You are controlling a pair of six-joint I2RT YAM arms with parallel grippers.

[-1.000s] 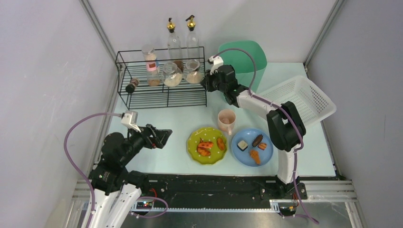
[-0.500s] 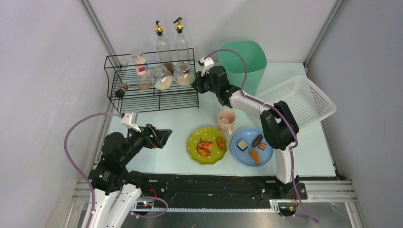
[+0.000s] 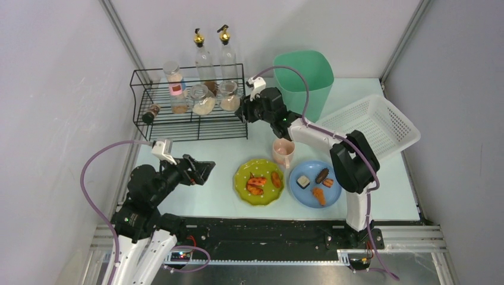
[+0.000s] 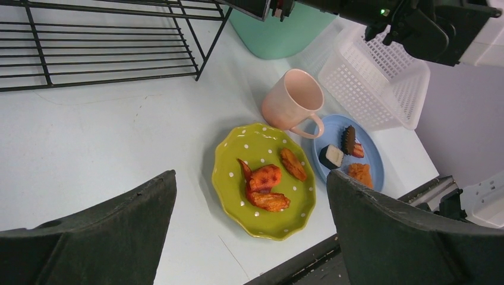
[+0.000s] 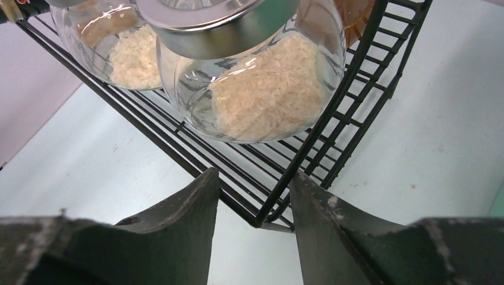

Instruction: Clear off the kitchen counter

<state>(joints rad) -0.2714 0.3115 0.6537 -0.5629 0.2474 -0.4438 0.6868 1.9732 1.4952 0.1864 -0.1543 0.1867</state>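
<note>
Dragged leftward, the wire rack (image 3: 190,122) now has the right gripper (image 5: 252,178) with jaws parted loosely round its corner, the left gripper (image 4: 249,178) wide and empty, while in front of the rack the mug (image 3: 283,151), green plate (image 3: 241,175) and blue plate (image 3: 306,193) still crowd the counter (image 3: 208,148).

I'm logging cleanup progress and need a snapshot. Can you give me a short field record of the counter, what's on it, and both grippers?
counter: pale mint, not yet cleared
rack: black wire, back left, holding jars
plates: green plate and blue plate, front centre, both with food
mug: pink, upright, just behind the plates
basket: white, empty, right edge
bin: green, back centre
right gripper: open, fingers either side of the rack's front right corner post
left gripper: open, empty, above the counter's left side
</note>
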